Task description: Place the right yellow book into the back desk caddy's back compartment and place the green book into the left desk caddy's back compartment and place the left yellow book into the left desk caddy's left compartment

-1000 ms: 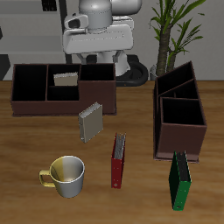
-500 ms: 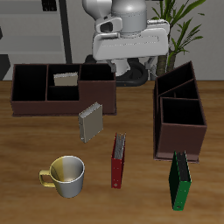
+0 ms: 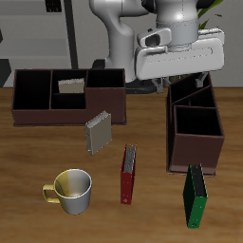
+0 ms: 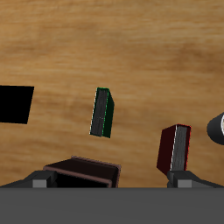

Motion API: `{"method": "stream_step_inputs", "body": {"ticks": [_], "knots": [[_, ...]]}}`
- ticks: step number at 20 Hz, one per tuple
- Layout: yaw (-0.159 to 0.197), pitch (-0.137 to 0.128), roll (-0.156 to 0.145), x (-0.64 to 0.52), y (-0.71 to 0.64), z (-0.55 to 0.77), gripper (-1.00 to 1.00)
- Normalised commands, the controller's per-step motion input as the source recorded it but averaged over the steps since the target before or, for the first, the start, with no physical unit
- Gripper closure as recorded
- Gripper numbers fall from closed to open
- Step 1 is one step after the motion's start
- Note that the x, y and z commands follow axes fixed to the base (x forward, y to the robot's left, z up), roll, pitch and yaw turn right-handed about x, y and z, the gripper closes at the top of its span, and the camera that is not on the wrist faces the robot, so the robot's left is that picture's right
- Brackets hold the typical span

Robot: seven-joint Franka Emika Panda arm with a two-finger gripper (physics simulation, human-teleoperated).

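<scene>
You had a yellow book [image 3: 70, 85] lodged in the back desk caddy [image 3: 33, 106], another [image 3: 97, 132] standing on the table before it. The green book [image 3: 195, 196] stood by the right desk caddy. Gripper state: open and empty.

glossy white-grey arm segments (rounded), boxy pale wrist housing [image 3: 180, 54], dark joints.

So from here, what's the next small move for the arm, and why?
Probably carry on toward the table's front edge and descend over the green book. One yellow book already sits in the back desk caddy; the green book stands free on the wood beside the right desk caddy, and the gripper is high above it.
</scene>
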Motion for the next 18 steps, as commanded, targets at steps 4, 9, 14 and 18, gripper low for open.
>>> {"method": "stream_step_inputs", "body": {"ticks": [4,9,14,18], "knots": [[-0.023,0.006,-0.061,0.39,0.08,-0.09,-1.0],[-0.055,0.047,-0.061,0.38,0.01,-0.34,-1.0],[0.011,0.024,-0.054,0.26,0.13,-0.31,-1.0],[0.011,0.019,0.012,0.24,0.3,-0.26,-1.0]]}}
